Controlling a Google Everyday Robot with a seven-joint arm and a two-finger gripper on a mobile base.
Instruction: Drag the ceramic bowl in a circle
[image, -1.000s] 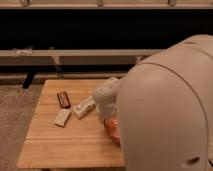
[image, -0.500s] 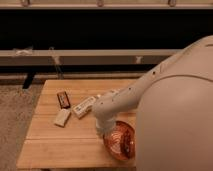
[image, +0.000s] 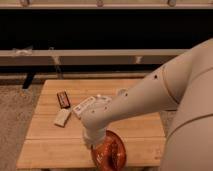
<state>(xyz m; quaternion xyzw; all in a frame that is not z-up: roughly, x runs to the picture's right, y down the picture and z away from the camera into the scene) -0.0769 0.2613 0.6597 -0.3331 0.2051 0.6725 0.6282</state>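
The ceramic bowl (image: 111, 154) is a glossy reddish-brown round bowl at the front edge of the wooden table (image: 50, 145), right of the middle. My white arm reaches from the right down to it. The gripper (image: 94, 141) is at the bowl's left rim, under the wrist, touching the bowl. Part of the bowl is cut off by the picture's lower edge.
A small white box (image: 84, 106) lies near the table's middle. A dark snack bar (image: 63, 98) and a pale packet (image: 62, 117) lie to its left. A low bench or rail (image: 75, 52) runs behind the table. My white body fills the right side.
The arm has swung left and toward the front, and the bowl has moved with it. My body covers less of the table.
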